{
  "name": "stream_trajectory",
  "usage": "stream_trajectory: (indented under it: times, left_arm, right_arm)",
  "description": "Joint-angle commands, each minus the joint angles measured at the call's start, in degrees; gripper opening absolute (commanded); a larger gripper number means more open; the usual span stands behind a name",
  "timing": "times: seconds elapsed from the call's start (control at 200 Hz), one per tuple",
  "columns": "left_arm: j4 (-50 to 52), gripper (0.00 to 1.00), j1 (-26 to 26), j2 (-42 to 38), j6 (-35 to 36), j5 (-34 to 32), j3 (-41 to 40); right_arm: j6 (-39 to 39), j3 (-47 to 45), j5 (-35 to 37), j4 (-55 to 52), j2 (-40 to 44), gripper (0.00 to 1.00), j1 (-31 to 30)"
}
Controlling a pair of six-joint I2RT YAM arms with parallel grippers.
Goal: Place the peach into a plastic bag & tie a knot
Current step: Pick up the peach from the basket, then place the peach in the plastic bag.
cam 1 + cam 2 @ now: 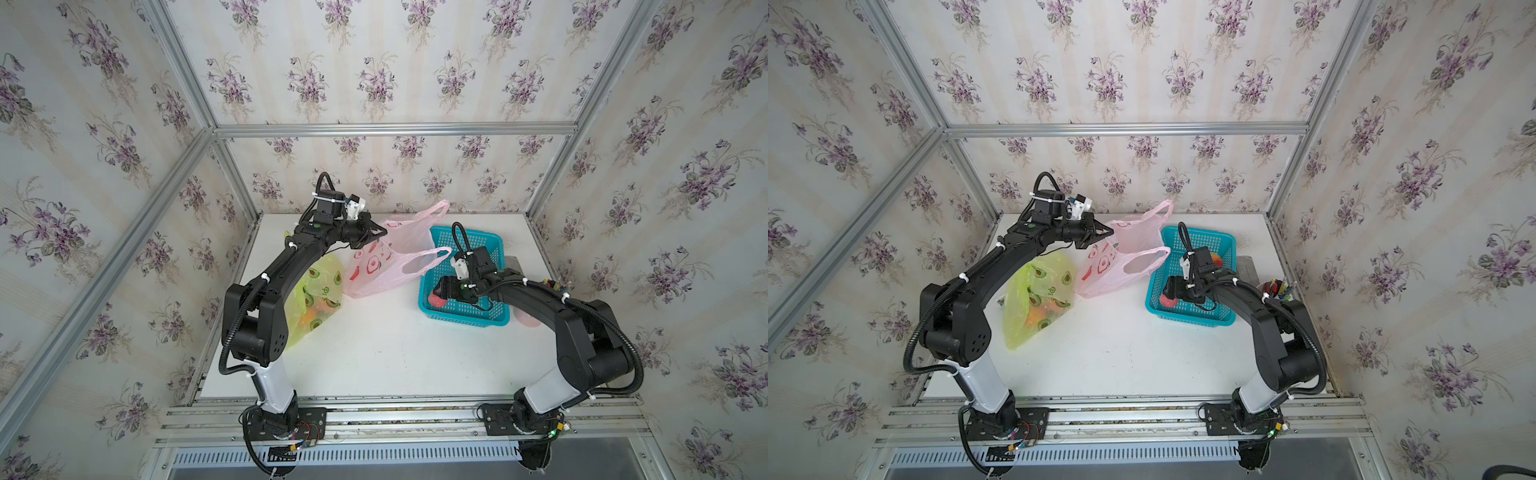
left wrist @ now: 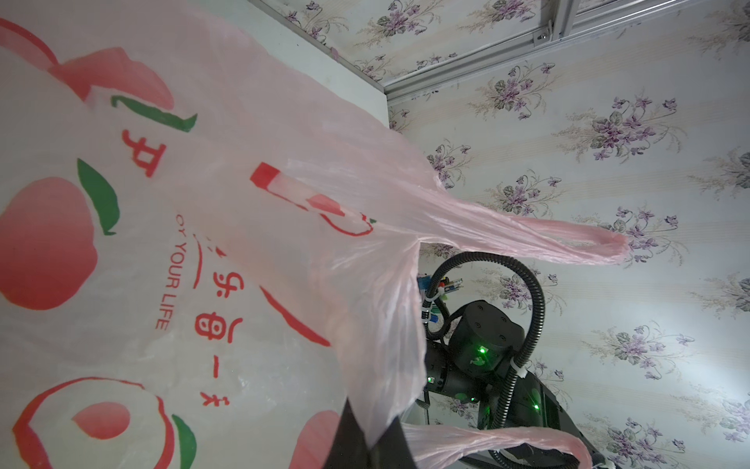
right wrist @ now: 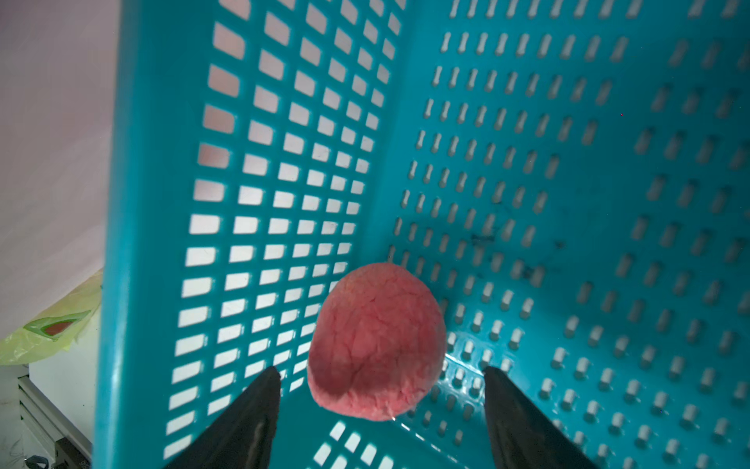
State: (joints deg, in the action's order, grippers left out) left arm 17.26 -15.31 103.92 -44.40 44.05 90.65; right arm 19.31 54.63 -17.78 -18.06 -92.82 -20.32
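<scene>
L fingers (image 2: 348, 440) pinched shut on the rim of the pink bag (image 1: 374, 268), holding it up, prob. so the mouth gapes toward the basket (image 1: 461, 319). R fingers (image 3: 251, 418) are wide, either side of the peach (image 3: 375, 341) w/o touching it. The peach lies in the basket's near-left corner, right side of the tabletop (image 1: 395, 353). Only the R wrist view shows that gap; in both top views the arm hides it, but they show the bag's handles loose.

Crinkled translucent pink plastic bag (image 2: 284, 122); glossy perforated teal plastic basket (image 3: 568, 162); matt peach (image 3: 375, 345)
</scene>
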Motion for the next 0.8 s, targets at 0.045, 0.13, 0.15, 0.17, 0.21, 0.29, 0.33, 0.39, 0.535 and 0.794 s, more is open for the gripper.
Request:
stream_trajectory:
  times: [0.045,0.13,0.15,0.17,0.21,0.29,0.33,0.39,0.535,0.794]
  left_arm:
    - [-1.0,0.00,0.1,-0.5,0.2,0.9,-0.1]
    - [-1.0,0.00,0.1,-0.7,0.2,0.9,-0.2]
    - [-1.0,0.00,0.1,-0.8,0.2,1.0,-0.2]
    - [-1.0,0.00,0.1,-0.7,0.1,1.0,-0.2]
    - [-1.0,0.00,0.1,-0.7,0.1,1.1,-0.2]
    - [-1.0,0.00,0.1,-0.4,0.0,1.3,-0.2]
    - [-1.0,0.00,0.1,-0.3,0.0,1.2,-0.3]
    - [-1.0,0.00,0.1,-0.3,0.1,1.4,-0.3]
    - [-1.0,0.00,0.1,-0.2,0.3,1.6,-0.3]
    - [-0.8,0.00,0.0,0.2,0.1,1.8,0.1]
  right_arm:
    - [-0.2,0.6,-1.5,3.1,-3.0,0.74,-0.5]
    - [0.1,0.5,-1.4,3.7,-3.7,0.68,-0.6]
    - [0.1,0.4,-1.3,3.9,-3.7,0.66,-0.6]
    - [0.1,0.3,-1.2,4.0,-3.7,0.63,-0.5]
    - [0.1,0.3,-1.1,4.1,-3.5,0.56,-0.5]
    - [0.1,0.0,-0.9,3.8,-1.9,0.48,-0.5]
    - [0.1,-0.2,-0.4,3.4,-0.4,0.47,-0.5]
    - [0.2,-0.1,0.6,2.2,2.5,0.46,-0.5]
    - [-0.1,2.0,3.0,-2.5,10.8,0.44,-0.4]
    - [1.5,9.7,-1.0,-5.3,17.3,0.42,-1.1]
